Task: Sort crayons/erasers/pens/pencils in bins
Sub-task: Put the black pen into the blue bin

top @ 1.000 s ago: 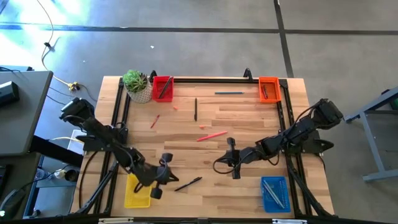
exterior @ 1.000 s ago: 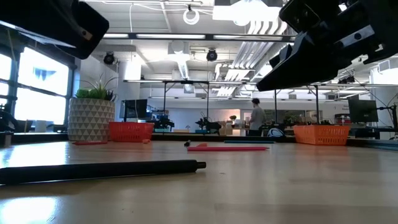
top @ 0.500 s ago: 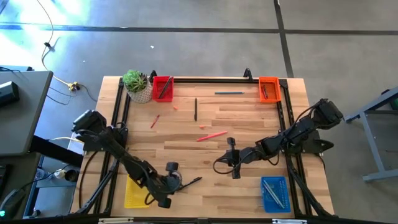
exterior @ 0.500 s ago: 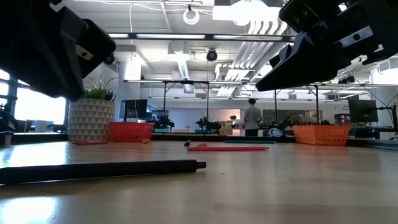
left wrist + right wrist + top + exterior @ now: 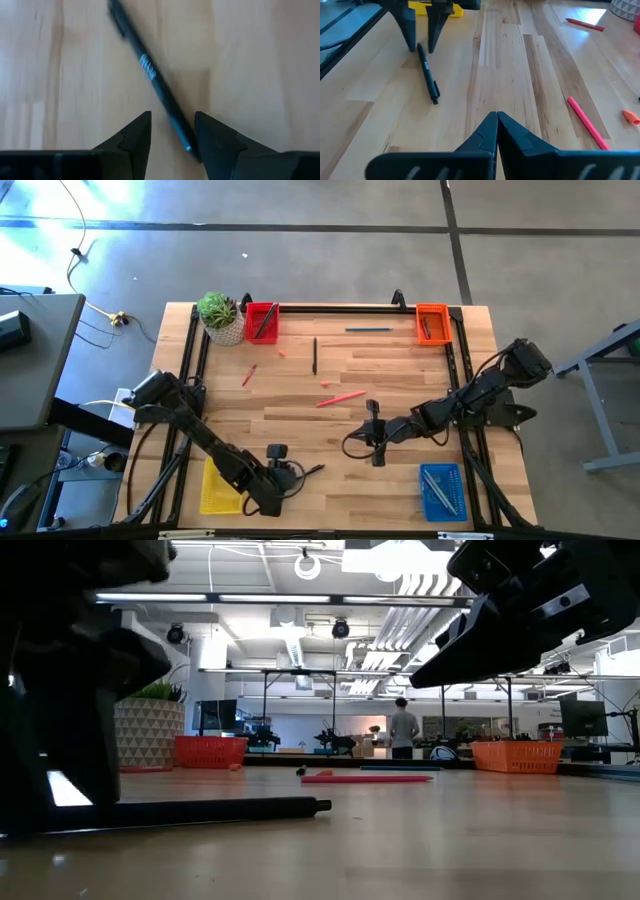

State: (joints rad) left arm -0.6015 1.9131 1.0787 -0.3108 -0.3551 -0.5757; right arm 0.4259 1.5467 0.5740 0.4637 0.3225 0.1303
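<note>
The left gripper [image 5: 172,131] is down at the near edge of the bench [image 5: 400,370], its fingers apart on either side of the black pen [image 5: 150,75] lying flat there. The pen sits slanted and close to one finger, so it may roll or flip away when they squeeze. I think the tips are near the wood, but it is hard to tell. The right gripper [image 5: 497,120] waits mid-bench, clenched on nothing. The yellow bin [image 5: 215,490] is just beside the left gripper.

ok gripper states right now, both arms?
Left gripper: open, fingers astride the black pen, not gripping it.
Right gripper: shut, holding nothing.
</note>
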